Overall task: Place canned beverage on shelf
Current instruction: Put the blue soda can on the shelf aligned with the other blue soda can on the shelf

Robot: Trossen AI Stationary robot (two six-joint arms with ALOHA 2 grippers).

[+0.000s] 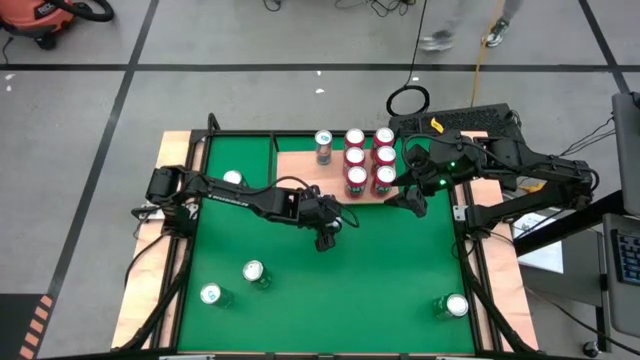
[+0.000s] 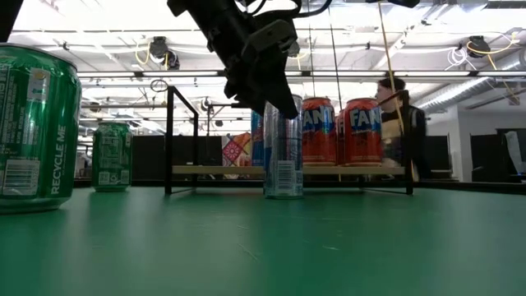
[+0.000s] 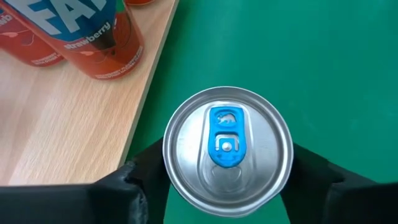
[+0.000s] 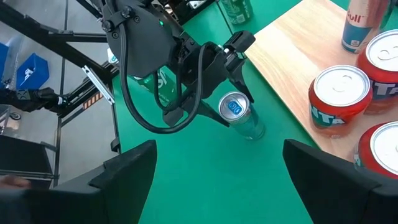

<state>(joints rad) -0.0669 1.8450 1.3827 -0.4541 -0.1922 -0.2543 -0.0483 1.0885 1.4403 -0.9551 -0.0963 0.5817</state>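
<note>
A slim silver-blue can (image 2: pixel 283 156) with a blue tab (image 3: pixel 227 149) stands on the green table just in front of the shelf (image 1: pixel 300 170), a light-wood board with a black rail. My left gripper (image 1: pixel 328 232) is over it from above, shut on its top. My right gripper (image 1: pixel 412 200) is open and empty, above the table by the shelf's near right corner. Several red Fanta cans (image 1: pixel 370 160) and another slim can (image 1: pixel 323 145) stand on the shelf. My left gripper pinches the slim can's upper wall just below the rim (image 3: pixel 166 163) between its two fingers (image 3: pixel 144 177), one on each side. The fingers come from above, pointing down. The can stands upright with its base on the green table (image 2: pixel 283 196).
Green cans stand on the table at the near left (image 1: pixel 255 272) (image 1: pixel 211 295), the near right (image 1: pixel 452 306) and the far left (image 1: pixel 232 178). The shelf's black rail (image 2: pixel 170 140) rises at its ends. A person (image 2: pixel 399 123) shows beyond the table.
</note>
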